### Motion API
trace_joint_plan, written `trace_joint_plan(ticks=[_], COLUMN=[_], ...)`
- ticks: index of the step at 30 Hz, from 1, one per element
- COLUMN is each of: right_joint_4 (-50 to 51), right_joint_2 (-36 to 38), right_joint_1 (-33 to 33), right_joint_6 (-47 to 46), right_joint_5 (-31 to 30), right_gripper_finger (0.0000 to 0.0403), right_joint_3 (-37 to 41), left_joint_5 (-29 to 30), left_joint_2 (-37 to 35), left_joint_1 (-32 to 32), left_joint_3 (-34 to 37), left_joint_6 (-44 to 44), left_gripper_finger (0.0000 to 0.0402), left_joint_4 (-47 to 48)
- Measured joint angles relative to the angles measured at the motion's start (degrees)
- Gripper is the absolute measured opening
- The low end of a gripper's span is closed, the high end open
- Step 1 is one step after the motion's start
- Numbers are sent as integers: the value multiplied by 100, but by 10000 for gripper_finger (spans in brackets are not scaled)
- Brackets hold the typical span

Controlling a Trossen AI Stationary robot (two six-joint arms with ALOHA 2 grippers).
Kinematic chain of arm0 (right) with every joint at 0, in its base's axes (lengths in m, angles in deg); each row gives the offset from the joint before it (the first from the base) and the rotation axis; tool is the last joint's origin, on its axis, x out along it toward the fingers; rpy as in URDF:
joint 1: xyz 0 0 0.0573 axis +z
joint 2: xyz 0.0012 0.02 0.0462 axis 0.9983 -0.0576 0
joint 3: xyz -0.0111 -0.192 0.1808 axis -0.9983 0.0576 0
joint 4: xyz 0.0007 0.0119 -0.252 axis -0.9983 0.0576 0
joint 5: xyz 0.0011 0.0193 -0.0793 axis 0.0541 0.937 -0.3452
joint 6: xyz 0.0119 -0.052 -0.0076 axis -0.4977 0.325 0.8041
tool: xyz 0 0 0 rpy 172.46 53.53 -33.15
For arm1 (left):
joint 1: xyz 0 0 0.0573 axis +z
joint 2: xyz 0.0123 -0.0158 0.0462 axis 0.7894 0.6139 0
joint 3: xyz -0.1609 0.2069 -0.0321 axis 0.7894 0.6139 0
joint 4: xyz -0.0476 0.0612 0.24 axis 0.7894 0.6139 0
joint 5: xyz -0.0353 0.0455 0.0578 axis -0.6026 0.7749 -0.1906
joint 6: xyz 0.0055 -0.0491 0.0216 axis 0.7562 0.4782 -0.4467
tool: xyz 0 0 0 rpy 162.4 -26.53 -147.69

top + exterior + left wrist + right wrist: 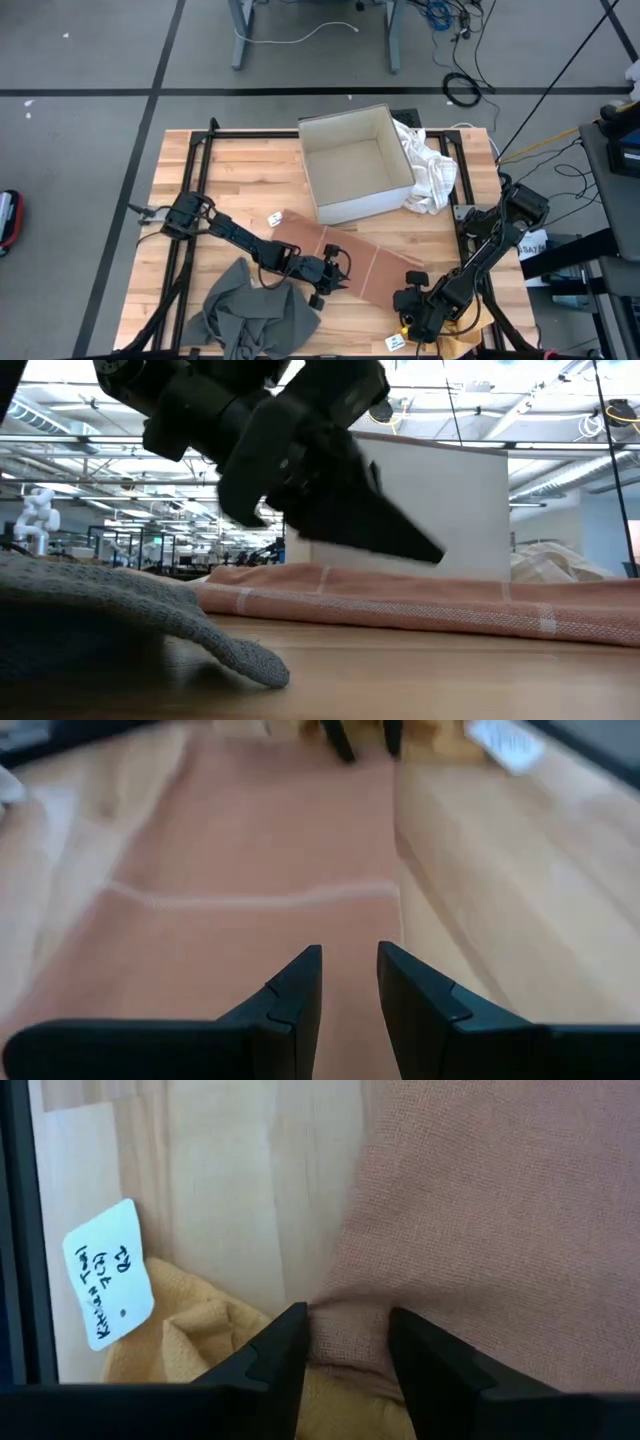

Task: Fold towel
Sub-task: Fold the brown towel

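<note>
The pink towel (335, 252) lies as a long folded strip across the wooden table (180, 180), running from about 10 o'clock near the white cardboard box (355, 165) down to about 4 o'clock.

My left gripper (330, 278) sits at the strip's 7 o'clock long edge. Its fingers (290, 1005) stand a narrow gap apart above the cloth and hold nothing.

My right gripper (418, 297) is at the strip's 4 o'clock end. Its fingers (275, 1355) are partly closed, with the towel's edge bunched between them over a yellow cloth (200, 1340).

A grey cloth (250, 310) lies crumpled at 7 o'clock, beside my left arm.
</note>
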Motion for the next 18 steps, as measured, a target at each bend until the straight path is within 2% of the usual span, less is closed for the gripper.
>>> trace_joint_plan(ticks=[8, 12, 18], right_joint_4=[147, 163, 296], right_joint_2=[-9, -12, -16], right_joint_1=[-32, -86, -149], right_joint_6=[72, 280, 463], right_joint_5=[17, 71, 122], right_gripper_finger=[60, 17, 7], right_joint_3=[12, 14, -34], left_joint_5=[108, -165, -219], left_joint_2=[0, 0, -2], left_joint_1=[169, 218, 229], left_joint_3=[0, 0, 0], left_joint_6=[144, 144, 144], left_gripper_finger=[106, 106, 106], left_joint_4=[708, 796, 983])
